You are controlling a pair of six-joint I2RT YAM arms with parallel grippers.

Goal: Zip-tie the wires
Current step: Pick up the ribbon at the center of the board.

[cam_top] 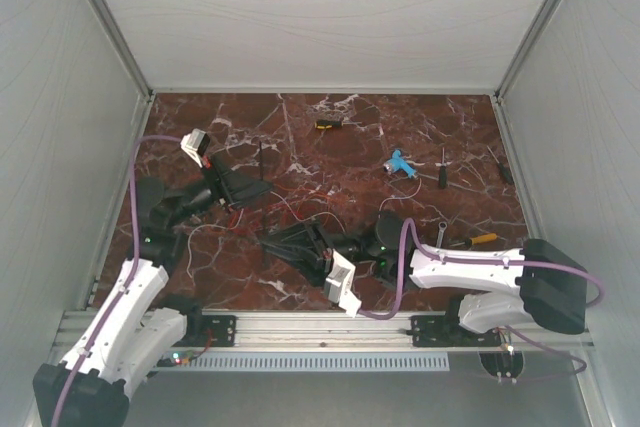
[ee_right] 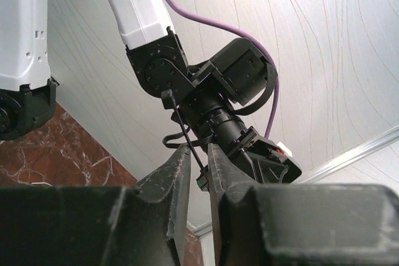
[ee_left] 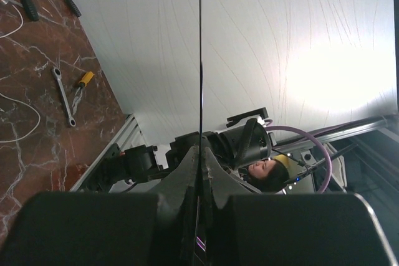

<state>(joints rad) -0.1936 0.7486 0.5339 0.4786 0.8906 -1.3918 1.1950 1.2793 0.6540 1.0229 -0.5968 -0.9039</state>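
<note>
The wires, thin red (cam_top: 258,215) and white (cam_top: 303,209) strands, lie loose on the marble table (cam_top: 300,147) between the two grippers. A white strand also shows in the left wrist view (ee_left: 28,116). My left gripper (cam_top: 243,188) is shut on a thin black zip tie (ee_left: 200,60), which sticks straight out past its fingertips and also shows in the top view (cam_top: 260,159). My right gripper (cam_top: 283,243) is high over the table near the wires. Its jaws stand a narrow gap apart, with nothing seen gripped. A thin black strand (ee_right: 184,129) shows beyond them.
A blue tool (cam_top: 401,164), two screwdrivers (cam_top: 441,169) (cam_top: 500,165), a wrench (cam_top: 441,235) and a yellow-handled tool (cam_top: 482,239) lie at the right. A small yellow-black item (cam_top: 328,124) lies at the back. White walls enclose the table on three sides.
</note>
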